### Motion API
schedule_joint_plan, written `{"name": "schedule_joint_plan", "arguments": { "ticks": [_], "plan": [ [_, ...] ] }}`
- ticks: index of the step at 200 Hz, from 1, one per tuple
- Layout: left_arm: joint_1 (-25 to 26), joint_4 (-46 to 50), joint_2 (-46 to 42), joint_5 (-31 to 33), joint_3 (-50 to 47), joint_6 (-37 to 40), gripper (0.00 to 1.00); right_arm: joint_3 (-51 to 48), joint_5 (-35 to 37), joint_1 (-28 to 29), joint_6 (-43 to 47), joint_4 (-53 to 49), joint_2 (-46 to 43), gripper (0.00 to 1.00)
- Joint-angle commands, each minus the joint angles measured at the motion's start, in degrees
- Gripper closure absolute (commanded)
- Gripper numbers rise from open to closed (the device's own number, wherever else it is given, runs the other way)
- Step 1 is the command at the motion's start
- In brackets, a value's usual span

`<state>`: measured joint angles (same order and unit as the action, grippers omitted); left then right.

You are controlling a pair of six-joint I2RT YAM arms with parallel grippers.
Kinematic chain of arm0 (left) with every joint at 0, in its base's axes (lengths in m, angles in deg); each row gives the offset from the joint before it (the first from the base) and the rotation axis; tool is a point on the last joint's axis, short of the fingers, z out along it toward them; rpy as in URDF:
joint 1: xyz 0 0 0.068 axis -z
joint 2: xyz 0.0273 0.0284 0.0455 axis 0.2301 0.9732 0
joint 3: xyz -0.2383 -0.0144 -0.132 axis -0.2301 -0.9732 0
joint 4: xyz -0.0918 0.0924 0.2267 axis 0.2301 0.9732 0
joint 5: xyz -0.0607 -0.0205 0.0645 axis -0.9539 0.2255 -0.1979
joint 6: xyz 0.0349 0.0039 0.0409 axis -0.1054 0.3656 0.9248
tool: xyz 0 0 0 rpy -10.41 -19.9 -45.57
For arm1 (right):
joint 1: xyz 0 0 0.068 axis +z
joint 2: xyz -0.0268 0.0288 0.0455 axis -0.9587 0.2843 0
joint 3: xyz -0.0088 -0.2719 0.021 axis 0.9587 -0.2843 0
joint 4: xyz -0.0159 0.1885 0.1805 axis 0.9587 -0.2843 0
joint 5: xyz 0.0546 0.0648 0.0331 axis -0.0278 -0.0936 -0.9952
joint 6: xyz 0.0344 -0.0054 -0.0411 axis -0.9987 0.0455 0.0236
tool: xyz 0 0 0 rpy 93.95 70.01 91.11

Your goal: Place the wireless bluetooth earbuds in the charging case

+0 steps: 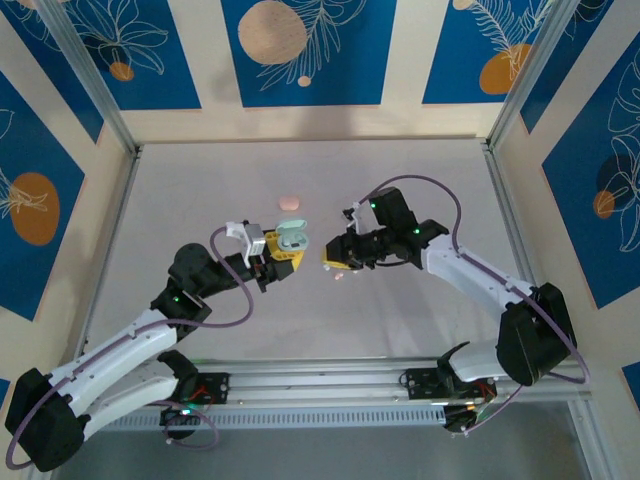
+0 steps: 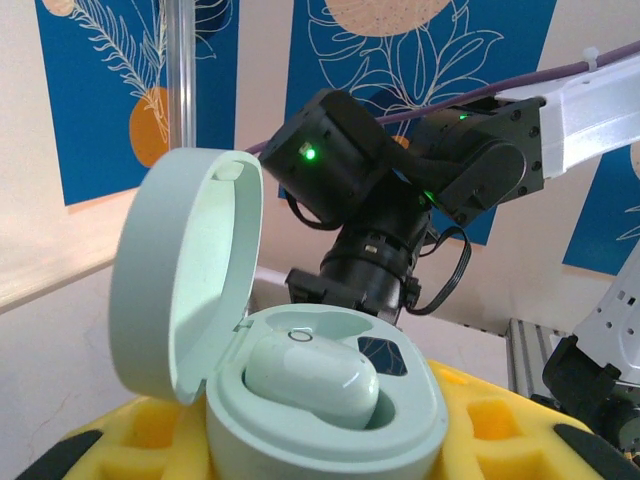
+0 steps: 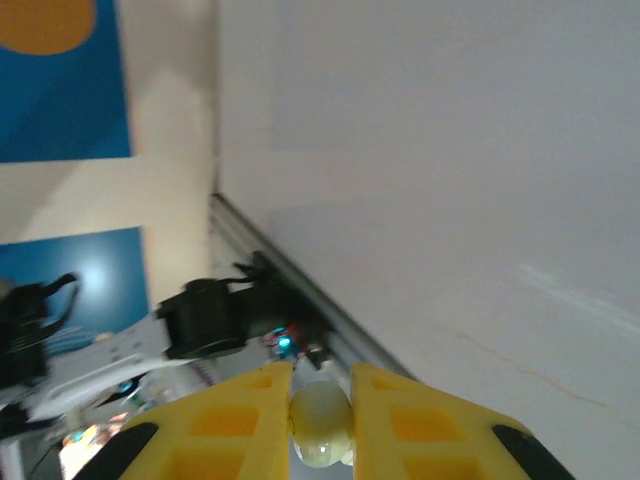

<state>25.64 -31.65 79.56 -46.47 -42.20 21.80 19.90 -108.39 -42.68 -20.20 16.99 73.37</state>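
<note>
Clamping one open mint charging case (image 2: 190, 290) in left gripper (image 1: 283, 257), with one seated earbud (image 2: 310, 378) inside; pinching one other earbud (image 3: 320, 425) tight in right gripper (image 3: 320, 398).

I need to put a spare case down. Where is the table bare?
Bare: the table's far strip behind the pink item, and wide patches to the left and right of the two grippers. Crowded: the middle, where the left gripper holds the mint charging case and the right gripper a pale earbud.
</note>
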Motion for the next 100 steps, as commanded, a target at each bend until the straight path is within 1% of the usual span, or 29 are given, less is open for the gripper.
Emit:
{"name": "schedule_joint_plan", "arguments": {
  "ticks": [1,62,100],
  "plan": [
    [0.79,-1.43,-1.03,0.88,-0.03,1.18,0.74,0.29,-9.21,-0.24,-4.34,6.20,-2.83,0.79],
    [0.74,-1.25,-0.54,0.70,-0.07,1.86,0.74,2.28,-10.27,-0.67,-8.73,8.61,-9.46,0.79],
    [0.78,-1.43,0.06,0.05,0.01,1.80,0.74,3.64,-9.45,-0.45,-10.21,8.94,-11.90,0.79]
  ]
}}
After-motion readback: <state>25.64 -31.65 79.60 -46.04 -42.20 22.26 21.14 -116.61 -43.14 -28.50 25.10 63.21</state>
